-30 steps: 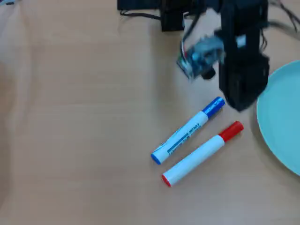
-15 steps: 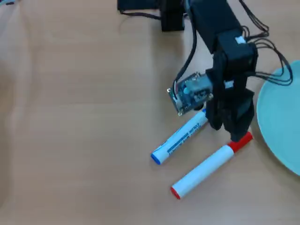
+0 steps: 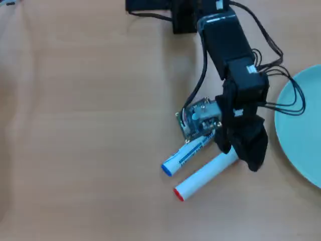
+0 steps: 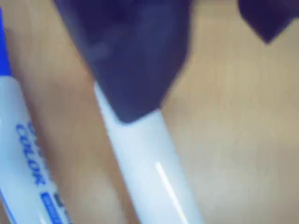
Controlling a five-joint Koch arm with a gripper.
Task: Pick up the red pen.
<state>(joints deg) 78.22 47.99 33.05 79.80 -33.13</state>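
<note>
Pincer now lower, over red pen

Red pen — white barrel, lying diagonal, cap end hidden.

The capped end of the red pen is hidden beneath the black gripper in the overhead view, so that only the white barrel and red end plug are seen. The far end of the blue pen is covered likewise. The green plate is cut off by the right edge. The wrist view is blurred throughout; the blue pen is cropped at its left edge, and whether the jaws are closed cannot be told.
</note>
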